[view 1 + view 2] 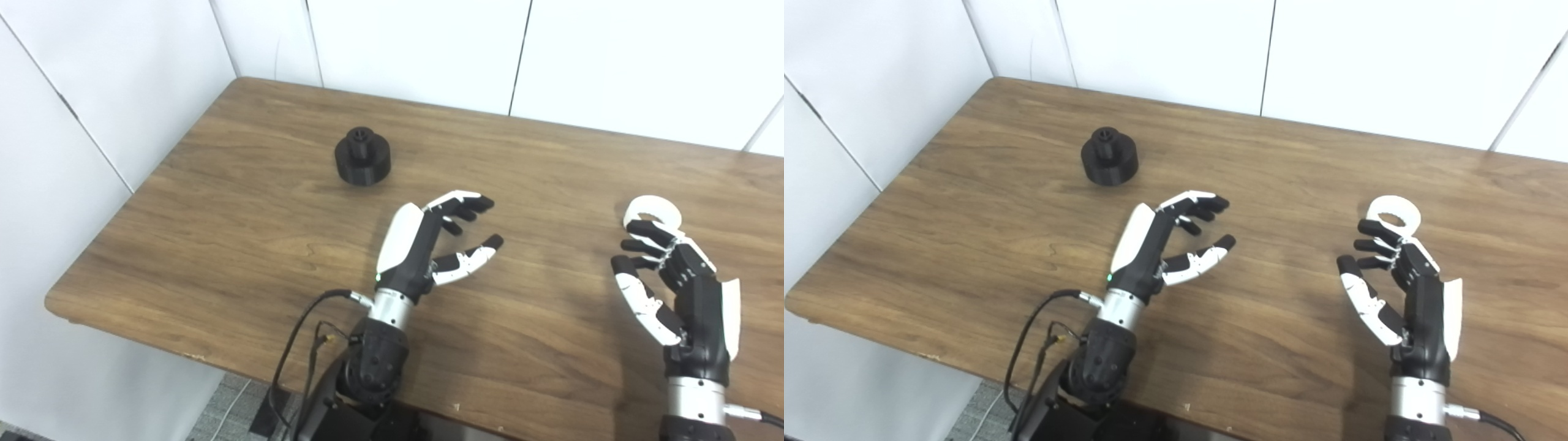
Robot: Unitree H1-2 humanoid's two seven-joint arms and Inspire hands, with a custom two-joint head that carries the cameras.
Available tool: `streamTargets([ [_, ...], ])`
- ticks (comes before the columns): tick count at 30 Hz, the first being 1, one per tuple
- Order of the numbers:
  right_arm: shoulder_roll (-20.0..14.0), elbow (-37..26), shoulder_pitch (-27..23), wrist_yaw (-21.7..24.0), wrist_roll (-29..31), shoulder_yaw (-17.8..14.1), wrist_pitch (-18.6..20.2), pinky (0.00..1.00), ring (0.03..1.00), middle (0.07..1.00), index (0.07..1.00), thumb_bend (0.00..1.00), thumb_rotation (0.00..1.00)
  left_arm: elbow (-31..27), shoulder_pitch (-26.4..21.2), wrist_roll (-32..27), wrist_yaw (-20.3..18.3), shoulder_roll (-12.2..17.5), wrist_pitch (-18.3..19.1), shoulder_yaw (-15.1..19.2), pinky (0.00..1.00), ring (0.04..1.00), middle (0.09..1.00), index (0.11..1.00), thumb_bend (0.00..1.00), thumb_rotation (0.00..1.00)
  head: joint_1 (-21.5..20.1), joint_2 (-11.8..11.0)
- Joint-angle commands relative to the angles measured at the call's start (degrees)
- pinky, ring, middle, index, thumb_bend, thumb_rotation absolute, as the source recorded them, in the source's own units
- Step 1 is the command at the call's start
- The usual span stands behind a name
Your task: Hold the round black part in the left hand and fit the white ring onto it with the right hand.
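The round black part (362, 156) is sitting on the wooden table (245, 245) toward its far left area, well apart from both hands. It is presenting as a short, wide cylinder with a matte black finish, and a narrower cylindrical boss is rising from the centre of its top face; the boss appears to have a hollow at its top, though the detail is too small to confirm. The white ring (1393, 214) is lying flat on the table toward the right side, showing as a thick, glossy white band with a round central opening through which the wood is showing. The left hand (429, 245) is hovering over the middle of the table, nearer than the black part and to its right, with its fingers and thumb spread apart and holding nothing. The right hand (1402, 294) is positioned just on the near side of the white ring, with its palm turned toward the left, its fingers loosely curled and parted from the thumb, and nothing in its grasp; its dark fingertips (1372, 228) are overlapping the near edge of the ring in both views, and whether they are touching it cannot be determined.
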Motion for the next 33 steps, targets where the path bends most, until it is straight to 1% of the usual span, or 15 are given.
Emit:
streamTargets([
  [1, 1.9, 2.45, 1.32, 0.27, -0.27, -0.63, -2.18, 0.53, 0.648, 0.714, 0.682, 0.55, 0.39, -2.3, -2.6, 1.82, 1.16, 0.74, -0.68, 0.72, 0.63, 0.724, 0.732, 0.665, 0.52, 0.28, 0.05, 0.03],
  [4, 1.83, 2.54, 1.35, 0.23, -0.28, -0.67, -2.56, 0.53, 0.646, 0.714, 0.681, 0.54, 0.37, -2.97, -3.3, 1.91, 0.84, 1.93, -0.61, 1.94, 0.65, 0.733, 0.738, 0.666, 0.52, 0.25, 0.03, -0.01],
  [5, 1.82, 2.46, 1.41, 0.26, -0.29, -0.68, -2.49, 0.53, 0.646, 0.714, 0.681, 0.54, 0.37, -3.4, -3.58, 2.36, 0.53, 2.4, 0.04, 2.42, 0.65, 0.734, 0.738, 0.666, 0.52, 0.25, 0.08, -0.04],
  [7, 1.77, 2.31, 1.49, 0.32, -0.41, -0.7, -2.36, 0.53, 0.645, 0.712, 0.682, 0.54, 0.38, -3.92, -4.09, 3.54, 0.35, 3.2, 0.79, 3.09, 0.67, 0.739, 0.741, 0.668, 0.53, 0.27, 0.19, 0.0],
  [10, 1.77, 2.33, 1.5, 0.34, -0.41, -0.76, -2.21, 0.53, 0.643, 0.709, 0.681, 0.55, 0.39, -3.63, -5.07, 4.87, 0.86, 4.56, 0.54, 3.99, 0.64, 0.729, 0.739, 0.664, 0.53, 0.29, 0.12, 0.04],
  [12, 1.8, 2.34, 1.53, 0.35, -0.37, -0.79, -2.15, 0.53, 0.642, 0.709, 0.681, 0.55, 0.39, -3.46, -5.56, 5.79, 1.22, 5.1, 0.55, 4.44, 0.63, 0.724, 0.739, 0.659, 0.54, 0.29, 0.19, 0.03],
  [13, 1.78, 2.39, 1.52, 0.31, -0.42, -0.81, -2.24, 0.53, 0.641, 0.709, 0.681, 0.55, 0.38, -3.53, -5.81, 6.66, 1.21, 5.47, 1.02, 4.64, 0.62, 0.729, 0.746, 0.659, 0.54, 0.26, 0.23, 0.06],
  [15, 1.75, 2.4, 1.54, 0.29, -0.47, -0.83, -2.28, 0.53, 0.639, 0.709, 0.681, 0.55, 0.38, -3.74, -6.22, 8.47, 1.05, 6.09, 2.15, 5.05, 0.62, 0.736, 0.766, 0.663, 0.55, 0.29, 0.16, 0.07],
  [19, 1.67, 2.52, 1.62, 0.28, -0.51, -0.85, -2.51, 0.53, 0.64, 0.711, 0.682, 0.54, 0.38, -4.77, -6.84, 9.98, -0.17, 7.1, 4.81, 6.22, 0.66, 0.804, 0.822, 0.682, 0.58, 0.33, 0.25, 0.09],
  [23, 1.65, 2.74, 1.61, 0.34, -0.24, -0.97, -2.72, 0.52, 0.64, 0.711, 0.681, 0.55, 0.38, -5.3, -7.65, 11.1, -0.57, 8.4, 6.63, 7.29, 0.68, 0.841, 0.855, 0.688, 0.61, 0.35, 0.25, 0.04],
  [25, 1.67, 2.73, 1.59, 0.36, -0.25, -1.01, -2.68, 0.52, 0.639, 0.711, 0.681, 0.55, 0.38, -5.36, -8.06, 11.53, -0.78, 9.34, 7.23, 7.74, 0.72, 0.874, 0.876, 0.693, 0.61, 0.34, 0.28, -0.06],
  [28, 1.73, 2.94, 1.48, 0.38, 0.02, -1.08, -2.92, 0.52, 0.637, 0.709, 0.678, 0.55, 0.38, -4.92, -8.95, 12.59, -0.36, 11.01, 7.76, 8.58, 0.76, 0.904, 0.893, 0.699, 0.63, 0.34, 0.33, -0.06],
  [29, 1.73, 2.96, 1.46, 0.37, -0.01, -1.09, -2.92, 0.52, 0.637, 0.708, 0.679, 0.55, 0.38, -4.79, -9.24, 13.04, -0.34, 11.51, 8.11, 8.8, 0.78, 0.921, 0.908, 0.705, 0.62, 0.35, 0.34, -0.08],
  [33, 1.72, 3.32, 1.28, 0.16, -0.4, -1.22, -3.1, 0.52, 0.635, 0.708, 0.679, 0.55, 0.39, -3.54, -10.66, 14.15, 0.26, 13.69, 8.95, 9.97, 0.79, 0.943, 0.927, 0.717, 0.63, 0.38, 0.35, -0.32],
])
